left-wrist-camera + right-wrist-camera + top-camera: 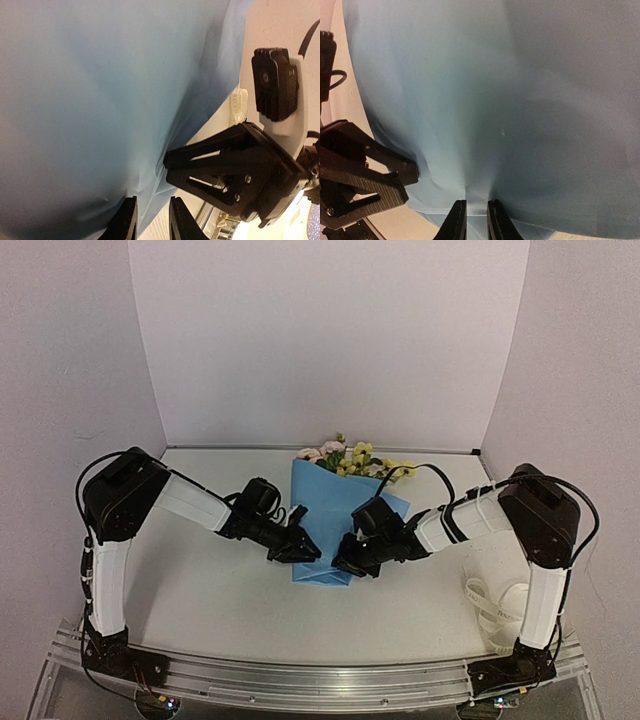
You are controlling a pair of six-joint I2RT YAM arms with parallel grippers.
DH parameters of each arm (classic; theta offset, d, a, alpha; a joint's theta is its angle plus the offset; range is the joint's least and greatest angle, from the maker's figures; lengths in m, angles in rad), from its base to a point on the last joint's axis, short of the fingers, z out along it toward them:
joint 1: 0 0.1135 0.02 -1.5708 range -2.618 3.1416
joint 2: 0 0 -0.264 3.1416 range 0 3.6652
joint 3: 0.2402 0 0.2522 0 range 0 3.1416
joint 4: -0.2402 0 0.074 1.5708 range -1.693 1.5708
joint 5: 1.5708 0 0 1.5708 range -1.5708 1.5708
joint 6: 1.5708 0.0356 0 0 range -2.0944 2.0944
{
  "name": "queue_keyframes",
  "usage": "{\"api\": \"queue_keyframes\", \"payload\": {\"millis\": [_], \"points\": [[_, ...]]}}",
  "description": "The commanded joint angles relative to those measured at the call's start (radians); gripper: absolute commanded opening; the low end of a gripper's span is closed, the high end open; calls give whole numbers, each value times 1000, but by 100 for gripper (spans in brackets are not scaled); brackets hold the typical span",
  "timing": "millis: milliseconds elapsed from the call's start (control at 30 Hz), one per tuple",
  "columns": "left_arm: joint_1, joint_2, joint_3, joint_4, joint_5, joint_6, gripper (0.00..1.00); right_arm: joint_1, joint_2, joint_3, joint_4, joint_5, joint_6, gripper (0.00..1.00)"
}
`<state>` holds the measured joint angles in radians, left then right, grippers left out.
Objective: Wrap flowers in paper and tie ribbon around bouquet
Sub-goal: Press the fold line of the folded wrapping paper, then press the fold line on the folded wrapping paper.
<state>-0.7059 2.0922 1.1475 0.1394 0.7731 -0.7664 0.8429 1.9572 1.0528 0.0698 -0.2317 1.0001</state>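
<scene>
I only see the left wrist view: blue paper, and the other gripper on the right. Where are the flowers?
Observer: The flowers poke out at the far end of the paper, away from the arms.
Operator: And the ribbon?
Observer: The ribbon lies in loose loops on the table beside the right arm's base, apart from the paper.
Operator: Where does the right gripper sit?
Observer: The right gripper is at the paper's near right corner.

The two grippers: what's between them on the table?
In the top view, the near end of the blue paper lies between the left gripper and right gripper.
</scene>
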Motion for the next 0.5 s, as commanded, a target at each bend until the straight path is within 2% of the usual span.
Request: {"api": "queue_keyframes", "payload": {"millis": [0, 133, 467], "points": [[-6, -68, -68, -14, 95, 38, 22, 0, 33, -27, -21, 13, 19, 17], [-21, -65, -100, -6, 131, 39, 20, 0, 39, -27, -20, 12, 24, 17], [-5, -7, -150, -2, 31, -33, 16, 0, 3, -15, -57, 29, -9, 17]]}}
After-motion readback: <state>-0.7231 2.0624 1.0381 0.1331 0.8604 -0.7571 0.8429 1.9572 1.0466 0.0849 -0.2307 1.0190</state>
